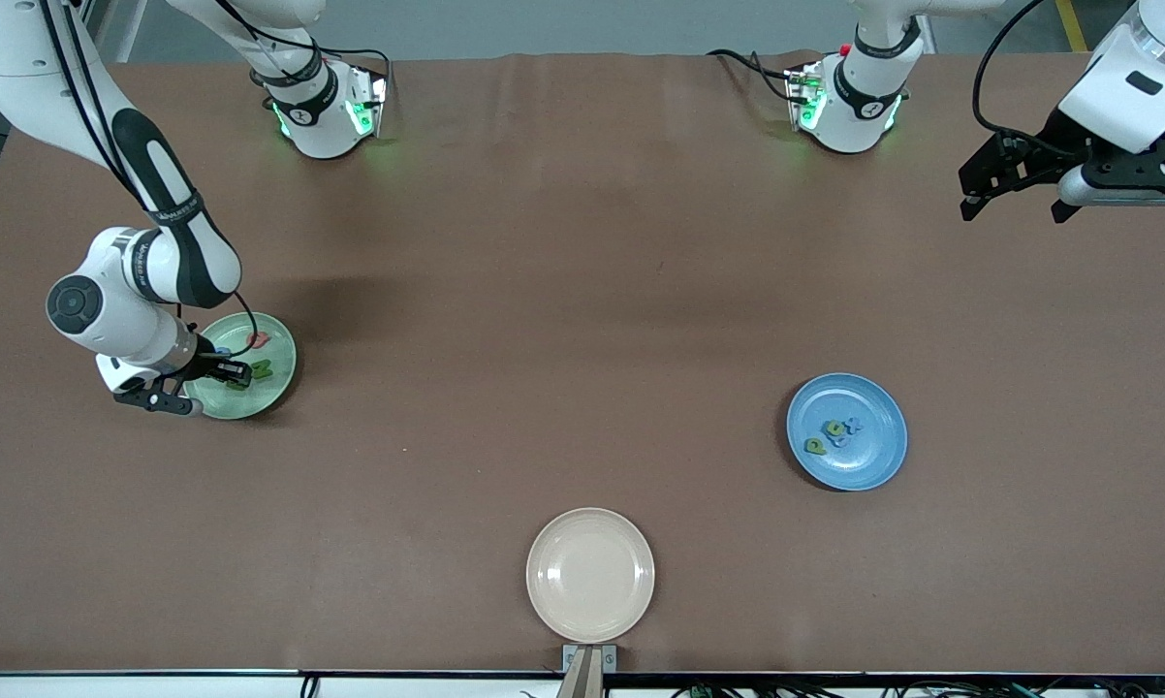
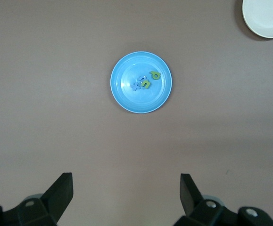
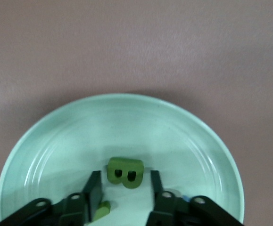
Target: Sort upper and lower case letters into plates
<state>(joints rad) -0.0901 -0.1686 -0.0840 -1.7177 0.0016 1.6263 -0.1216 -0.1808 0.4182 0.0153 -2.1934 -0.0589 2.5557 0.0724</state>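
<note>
The pale green plate (image 1: 278, 386) lies toward the right arm's end of the table. My right gripper (image 1: 232, 372) is low over it, open. In the right wrist view its fingers (image 3: 93, 187) stand apart on either side of a green letter B (image 3: 124, 172) that lies on the plate (image 3: 127, 127); a second green piece (image 3: 101, 210) lies by one finger. A pink-red letter (image 1: 258, 339) also lies on this plate. The bright blue plate (image 1: 875, 458) holds two green letters (image 1: 815, 446) and two blue letters (image 1: 853, 424). My left gripper (image 1: 1014, 184) is open and empty, high over the table's left arm's end.
A beige cream plate (image 1: 590, 575) lies empty near the table's front edge, nearest to the front camera. The left wrist view shows the blue plate (image 2: 127, 94) with its letters and the beige plate (image 2: 267, 16) at a corner. The table is covered in brown cloth.
</note>
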